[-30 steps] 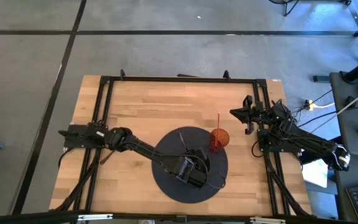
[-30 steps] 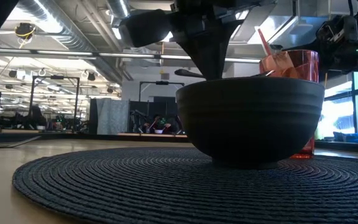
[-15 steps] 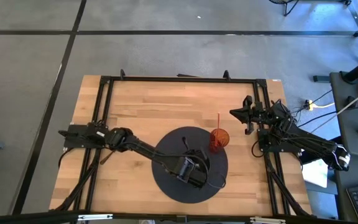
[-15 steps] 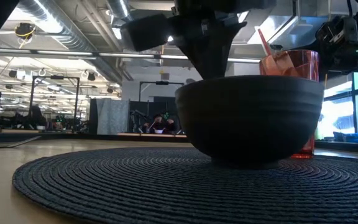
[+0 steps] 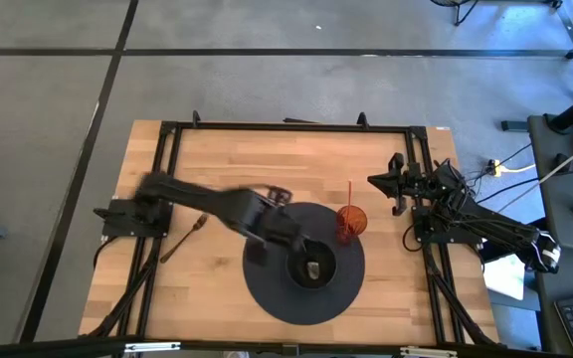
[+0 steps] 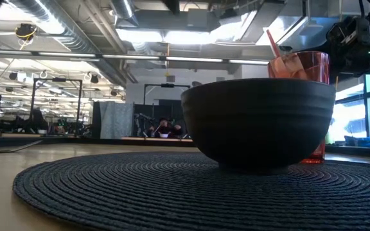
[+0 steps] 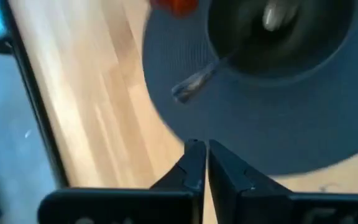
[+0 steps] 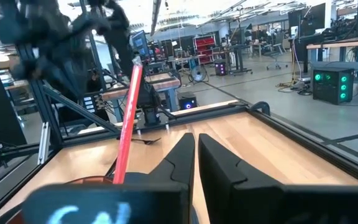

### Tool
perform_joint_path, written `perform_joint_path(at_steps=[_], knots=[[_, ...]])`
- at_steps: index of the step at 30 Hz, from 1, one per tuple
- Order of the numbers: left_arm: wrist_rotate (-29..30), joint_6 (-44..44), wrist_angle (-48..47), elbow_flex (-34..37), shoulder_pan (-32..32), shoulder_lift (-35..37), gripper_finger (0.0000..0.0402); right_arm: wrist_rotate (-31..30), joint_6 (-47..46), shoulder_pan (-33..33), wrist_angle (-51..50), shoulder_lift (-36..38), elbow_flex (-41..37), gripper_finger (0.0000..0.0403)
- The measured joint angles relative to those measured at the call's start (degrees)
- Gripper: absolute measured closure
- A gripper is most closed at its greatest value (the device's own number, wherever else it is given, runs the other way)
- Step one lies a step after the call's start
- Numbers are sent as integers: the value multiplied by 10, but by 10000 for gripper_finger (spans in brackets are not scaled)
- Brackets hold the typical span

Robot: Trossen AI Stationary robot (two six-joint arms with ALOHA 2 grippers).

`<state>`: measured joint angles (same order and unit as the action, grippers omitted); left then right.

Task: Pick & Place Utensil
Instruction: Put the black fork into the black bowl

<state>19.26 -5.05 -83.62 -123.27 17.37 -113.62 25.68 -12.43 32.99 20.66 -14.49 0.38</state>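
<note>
A silver spoon (image 7: 229,59) lies in the black bowl (image 5: 310,269). Its head (image 7: 278,14) is on the bowl's bottom and its handle leans over the rim. In the low view the bowl's wall (image 6: 259,122) hides the spoon. My left gripper (image 7: 202,165) is shut and empty. It hangs high over the left part of the round dark mat (image 5: 267,288), and the arm shows blurred in the high view (image 5: 286,237). My right gripper (image 5: 391,184) waits shut near the table's right edge, touching nothing.
A red cup with a red straw (image 5: 350,221) stands on the mat's right far side, close to the bowl. A fork (image 5: 182,239) lies on the wood left of the mat. Black frame rails (image 5: 286,125) run along the table's edges.
My left gripper has risen out of the bowl and swung away toward the table's left and far side, moving fast enough to blur. It has left the low view. The spoon has stayed behind in the bowl.
</note>
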Motion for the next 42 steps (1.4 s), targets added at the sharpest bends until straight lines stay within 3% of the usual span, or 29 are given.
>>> perform_joint_path(at_steps=[3, 9, 14, 18, 22, 29, 35, 42], knots=[[-1, 23, 103, 137, -1, 104, 399, 2, 0, 0, 0, 0, 0, 379], [-22, 134, 357, 508, -20, 347, 400, 14, 0, 0, -5, 0, 0, 379], [-30, 354, 453, 768, -10, 520, 399, 15, 0, 0, -16, 0, 0, 379], [-81, 559, 476, 903, 8, 623, 401, 15, 6, 0, -28, 0, 0, 379], [-138, 683, 486, 973, 50, 679, 397, 14, 8, 0, -30, 0, 0, 379], [-135, 826, 380, 978, 80, 688, 387, 13, 9, 0, -30, 0, 0, 379], [-169, 860, 328, 978, 80, 684, 337, -3, 17, 0, -30, 0, 0, 379], [-147, 838, 327, 978, 80, 658, 255, -6, 22, 0, -30, 0, 0, 379]])
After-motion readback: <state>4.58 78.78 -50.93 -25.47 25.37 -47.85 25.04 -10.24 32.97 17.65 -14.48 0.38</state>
